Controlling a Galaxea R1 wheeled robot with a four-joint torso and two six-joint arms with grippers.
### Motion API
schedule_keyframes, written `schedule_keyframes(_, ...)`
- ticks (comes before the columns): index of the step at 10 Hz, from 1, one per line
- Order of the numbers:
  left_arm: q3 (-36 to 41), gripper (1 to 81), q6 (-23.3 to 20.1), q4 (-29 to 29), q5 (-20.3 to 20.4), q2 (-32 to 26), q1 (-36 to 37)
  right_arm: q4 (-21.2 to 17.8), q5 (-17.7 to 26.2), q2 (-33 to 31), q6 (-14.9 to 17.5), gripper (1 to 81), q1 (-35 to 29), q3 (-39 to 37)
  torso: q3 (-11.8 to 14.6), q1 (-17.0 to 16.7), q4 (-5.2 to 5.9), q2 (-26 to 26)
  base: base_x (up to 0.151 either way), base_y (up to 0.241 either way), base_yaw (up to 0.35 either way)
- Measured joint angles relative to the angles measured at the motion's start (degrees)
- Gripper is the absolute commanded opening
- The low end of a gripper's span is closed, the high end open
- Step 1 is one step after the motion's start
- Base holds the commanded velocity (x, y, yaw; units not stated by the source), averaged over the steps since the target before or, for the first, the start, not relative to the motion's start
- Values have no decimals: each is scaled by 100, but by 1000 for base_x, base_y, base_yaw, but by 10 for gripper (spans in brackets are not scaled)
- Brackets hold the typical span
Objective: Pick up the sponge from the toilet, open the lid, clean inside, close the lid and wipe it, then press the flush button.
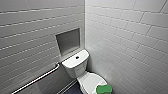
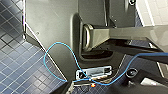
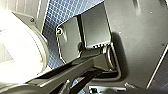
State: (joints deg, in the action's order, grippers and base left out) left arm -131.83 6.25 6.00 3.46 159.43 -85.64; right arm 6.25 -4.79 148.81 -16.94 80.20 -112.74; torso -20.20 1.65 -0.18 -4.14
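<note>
- Resting on the closed white oval plastic lid (image 1: 88,80), at its front edge: small bright green sponge with wavy edges (image 1: 104,89).
- White glossy ceramic toilet (image 1: 72,70) in a corner of white-tiled walls (image 1: 125,30); small round dark flush button (image 1: 77,57) in the cistern top.
- Metal grab rail (image 1: 37,79) and grey recessed niche (image 1: 68,41) (both on the left-hand wall).
- Dark blue small-tiled floor (image 2: 15,62).
- Left gripper, right gripper: spread or pressed together, cannot tell.
</note>
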Motion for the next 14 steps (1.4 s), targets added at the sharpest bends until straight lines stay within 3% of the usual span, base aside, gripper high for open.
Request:
schedule_keyframes(6,-67,811,-2,-2,152,295,-250,-2,144,-495,-496,811,-1207,474,-1056,754,0,-1174,0,0,0)
schedule_keyframes(14,-290,811,-2,-2,180,452,-363,0,394,-584,-1387,811,-2426,382,-1178,1792,0,-2829,0,0,0)
